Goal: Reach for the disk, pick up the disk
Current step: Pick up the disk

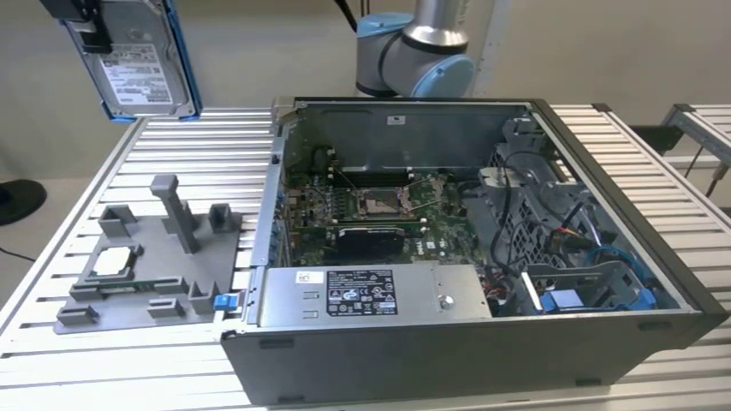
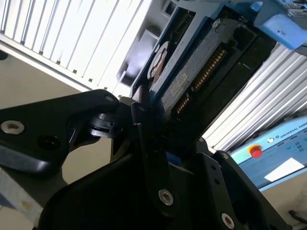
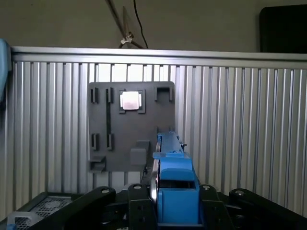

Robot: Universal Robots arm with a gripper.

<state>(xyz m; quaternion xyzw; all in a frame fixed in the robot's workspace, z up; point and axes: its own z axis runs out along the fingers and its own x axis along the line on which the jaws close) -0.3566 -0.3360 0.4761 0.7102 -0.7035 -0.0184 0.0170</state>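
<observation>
the claw [image 1: 82,24] is hanging in the upper left of the exterior view, clamping the disk [image 1: 143,60] by its upper end. the disk is hanging upright in the air, well above the table [image 1: 171,364], with its white label facing the camera and its blue bracket [image 1: 183,51] running down the side.

below it, in the lower left of the frame, a grey tray [image 1: 120,298] is lying flat on the table, carrying a small square chip [image 1: 115,261]. just beside the tray, filling the centre and right of the frame, an open case [image 1: 457,360] is lying on its side (its cover is off). a green board [image 1: 377,205] is showing inside, and a long grey box [image 1: 365,295] is sitting along the near wall. the arm [image 1: 417,51] is rising behind the case, at the top centre.

in the first wrist view the claw [image 3: 175,213] is closing on the disk [image 3: 154,182] from both sides. the disk is showing edge-on, and beyond it the tray [image 3: 115,143] and chip [image 3: 129,100] are lying on the table [image 3: 240,120].

in the second wrist view the black fingers [image 2: 144,139] are pressing against the disk [image 2: 192,72], whose underside is showing a row of gold contacts.
</observation>
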